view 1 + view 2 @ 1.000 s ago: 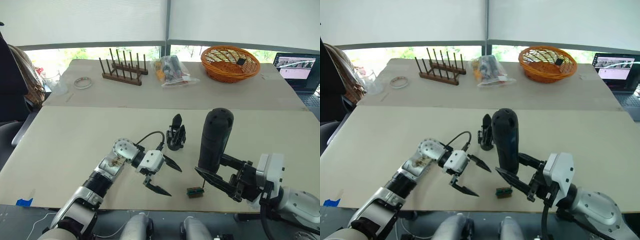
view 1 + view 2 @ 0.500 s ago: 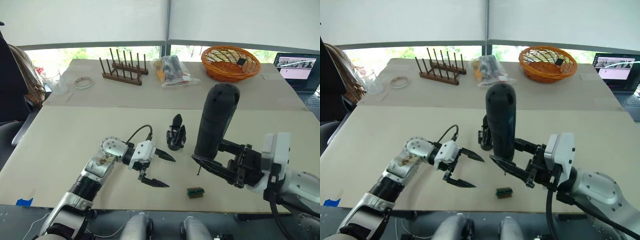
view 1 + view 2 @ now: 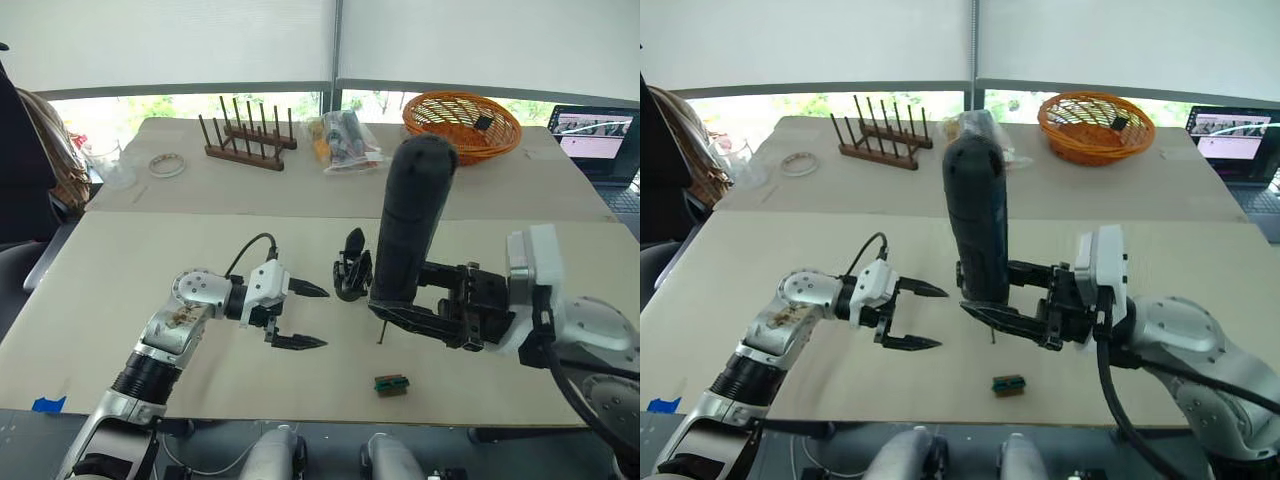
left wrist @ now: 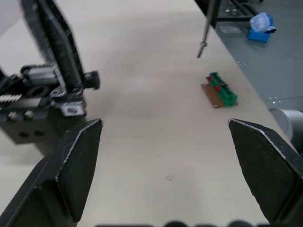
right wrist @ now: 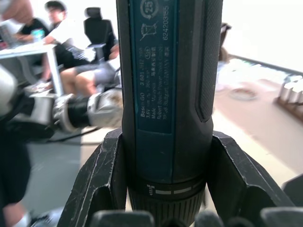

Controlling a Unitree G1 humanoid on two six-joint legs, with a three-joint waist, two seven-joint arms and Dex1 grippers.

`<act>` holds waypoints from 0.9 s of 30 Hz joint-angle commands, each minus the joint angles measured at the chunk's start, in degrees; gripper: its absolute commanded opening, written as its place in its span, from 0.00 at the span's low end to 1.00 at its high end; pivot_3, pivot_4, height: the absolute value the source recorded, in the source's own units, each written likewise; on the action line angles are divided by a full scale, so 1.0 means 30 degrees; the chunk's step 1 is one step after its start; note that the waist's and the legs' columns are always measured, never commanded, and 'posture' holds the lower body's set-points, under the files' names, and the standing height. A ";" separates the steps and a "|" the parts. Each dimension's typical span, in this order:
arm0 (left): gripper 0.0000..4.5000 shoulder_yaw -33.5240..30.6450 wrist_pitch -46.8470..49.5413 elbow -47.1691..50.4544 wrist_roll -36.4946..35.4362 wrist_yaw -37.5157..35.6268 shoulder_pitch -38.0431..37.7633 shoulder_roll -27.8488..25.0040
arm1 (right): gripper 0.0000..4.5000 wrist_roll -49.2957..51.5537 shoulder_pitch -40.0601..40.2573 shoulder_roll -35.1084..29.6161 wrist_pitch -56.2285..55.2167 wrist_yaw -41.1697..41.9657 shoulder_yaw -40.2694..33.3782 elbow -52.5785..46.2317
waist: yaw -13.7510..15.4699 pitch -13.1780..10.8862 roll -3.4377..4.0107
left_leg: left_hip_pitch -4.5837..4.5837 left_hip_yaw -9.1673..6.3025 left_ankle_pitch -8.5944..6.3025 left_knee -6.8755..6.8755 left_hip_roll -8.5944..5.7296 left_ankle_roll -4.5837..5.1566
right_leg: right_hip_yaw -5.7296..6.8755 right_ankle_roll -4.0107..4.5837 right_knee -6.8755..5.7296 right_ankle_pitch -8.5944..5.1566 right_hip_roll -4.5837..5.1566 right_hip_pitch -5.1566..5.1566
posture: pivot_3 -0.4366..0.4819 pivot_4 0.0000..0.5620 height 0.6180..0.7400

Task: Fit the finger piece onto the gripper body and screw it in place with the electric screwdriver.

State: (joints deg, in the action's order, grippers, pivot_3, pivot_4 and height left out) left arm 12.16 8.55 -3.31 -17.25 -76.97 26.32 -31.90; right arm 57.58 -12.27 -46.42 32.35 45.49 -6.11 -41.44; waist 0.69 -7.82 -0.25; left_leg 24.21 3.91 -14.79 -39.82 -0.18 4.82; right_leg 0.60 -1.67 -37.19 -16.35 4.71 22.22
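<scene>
Fingers (image 5: 111, 175) around one electric screwdriver (image 3: 408, 230); one gripper body (image 3: 351, 272).

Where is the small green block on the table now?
The green block lies near the table's front edge, just ahead of the electric screwdriver held upright by the right gripper.

- Left arm reaches forward low over the bench, elbow bent; its end effector (image 3: 297, 316) points to the robot's right with both black fingers spread wide apart, nothing between them.
- Right arm comes in from the right, forearm level; its end effector (image 3: 408, 316) clamps the screwdriver (image 3: 406, 230) near its lower end, holding it upright.
</scene>
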 commanded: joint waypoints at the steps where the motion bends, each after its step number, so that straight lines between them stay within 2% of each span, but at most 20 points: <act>1: 1.00 -0.0425 -0.0369 -0.0101 0.0014 0.0141 0.0184 -0.0273 | 0.43 0.1202 -0.2351 0.0506 0.0724 0.0378 0.0555 0.0957 | -0.0010 0.0000 0.0000 | -0.0001 0.0000 0.0000 0.0000 0.0001 -0.0001 | -0.0002 0.0000 -0.0004 0.0000 0.0001 0.0003 | 0.48 0.27 1.00; 12: 1.00 -0.0598 -0.1482 -0.1885 0.0498 0.0501 0.1005 -0.0370 | 0.43 0.1525 -0.7356 0.2819 0.3099 0.0213 0.1629 0.4587 | 0.0030 -0.0001 -0.0001 | 0.0023 0.0000 -0.0005 0.0000 -0.0022 0.0008 | 0.0047 -0.0004 -0.0007 0.0004 0.0148 0.0018 | 0.48 0.27 1.00; 19: 1.00 -0.0217 -0.3775 -0.5140 0.1521 0.0331 0.2536 0.0283 | 0.43 0.0207 -1.0625 0.4179 0.3954 0.0617 0.2627 0.7122 | -0.0016 -0.0001 -0.0001 | 0.0028 0.0017 -0.0004 0.0001 -0.0029 0.0006 | 0.0052 -0.0005 -0.0032 0.0004 0.0121 0.0047 | 0.48 0.27 1.00; 22: 1.00 -0.0038 -0.4641 -0.6767 0.1974 0.0242 0.3420 0.0851 | 0.43 -0.0647 -1.2479 0.5057 0.4066 0.0581 0.3100 0.8802 | -0.0024 -0.0001 -0.0001 | 0.0031 0.0031 -0.0004 0.0000 -0.0033 0.0006 | 0.0045 -0.0005 -0.0171 0.0004 0.0056 0.0071 | 0.48 0.27 1.00; 27: 1.00 0.0195 -0.5973 -0.9259 0.2702 0.0017 0.4866 0.1868 | 0.43 -0.2894 -1.4655 0.5731 0.3369 0.1892 0.3866 1.1101 | 0.0004 -0.0003 -0.0005 | 0.0063 0.0034 -0.0004 -0.0010 -0.0073 0.0011 | 0.0055 -0.0009 -0.0203 0.0006 0.0052 0.0106 | 0.48 0.27 1.00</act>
State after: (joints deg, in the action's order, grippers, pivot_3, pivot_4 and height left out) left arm 12.66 -7.74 -30.70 -9.11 -76.60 39.84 -26.38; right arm 49.44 -54.32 -29.33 44.68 50.22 7.09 -8.09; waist 0.70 -7.83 -0.27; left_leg 24.44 4.04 -14.80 -39.86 -0.44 4.86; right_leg 0.76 -1.70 -37.84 -16.33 4.88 22.60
